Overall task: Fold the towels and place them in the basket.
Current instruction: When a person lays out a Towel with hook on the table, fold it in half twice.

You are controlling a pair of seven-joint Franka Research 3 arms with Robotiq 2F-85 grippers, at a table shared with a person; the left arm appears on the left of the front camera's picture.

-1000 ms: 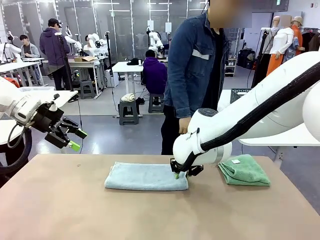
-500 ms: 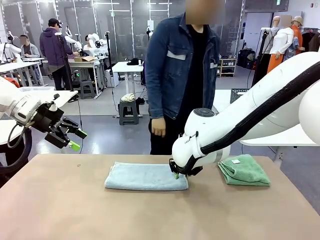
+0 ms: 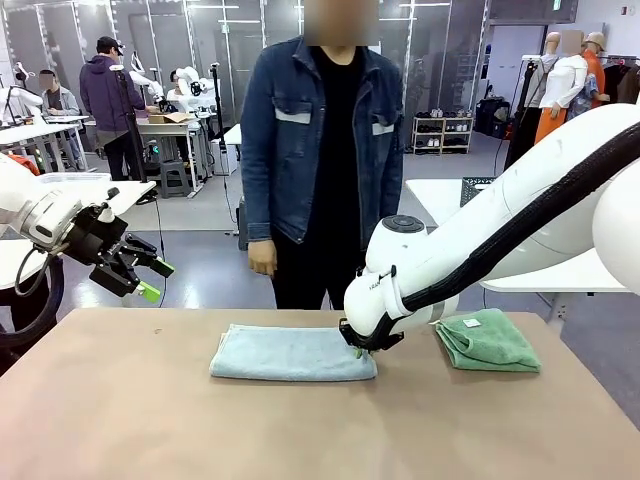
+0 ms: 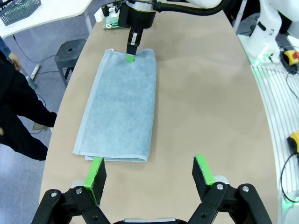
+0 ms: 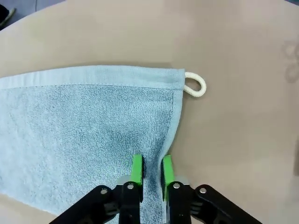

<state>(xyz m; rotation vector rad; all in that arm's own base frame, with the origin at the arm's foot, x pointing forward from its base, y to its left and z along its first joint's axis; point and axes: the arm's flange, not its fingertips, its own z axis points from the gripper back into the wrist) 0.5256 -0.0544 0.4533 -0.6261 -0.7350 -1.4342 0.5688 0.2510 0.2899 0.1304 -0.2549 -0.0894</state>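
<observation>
A pale blue towel [image 3: 290, 353] lies folded lengthwise in the middle of the table. My right gripper [image 3: 355, 349] is down at its right end, shut on the towel's short edge [image 5: 174, 126], which sits pinched between the green pads [image 5: 137, 169]. A cream hanging loop [image 5: 196, 86] sticks out at the towel's corner. The mint green towel [image 3: 489, 340] with its white tag lies folded at the table's right. My left gripper [image 3: 150, 279] hovers open and empty over the table's left part, looking along the blue towel [image 4: 121, 107]. The wire basket [image 4: 18, 9] stands on a white side table.
A person in a denim jacket [image 3: 320, 130] stands at the far edge of the table, hands down at the sides. Bare tabletop [image 3: 300, 430] stretches in front of the towels. The white side table [image 3: 440, 195] is behind my right arm.
My right gripper's fingers have closed on the blue towel's edge. The person has walked leftward behind the table. My left arm has not moved.
</observation>
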